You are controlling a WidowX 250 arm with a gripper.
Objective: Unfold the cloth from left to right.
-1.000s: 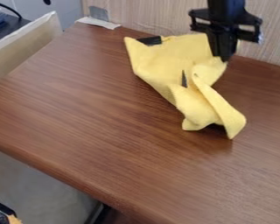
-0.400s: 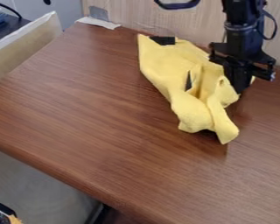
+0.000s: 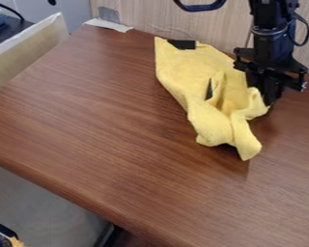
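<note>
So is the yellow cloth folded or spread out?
Partly folded: the yellow cloth lies bunched, its lower end creased and doubled over, the upper left flatter.

Probably lab: robot arm [image 3: 271, 43] over wood-grain table [image 3: 112, 130], panelled wall [image 3: 167, 18].

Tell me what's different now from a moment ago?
The claw has moved right and toward the camera, at the cloth's right edge. The yellow cloth has shifted with it, its upper left corner sliding right. The table stayed put.
</note>
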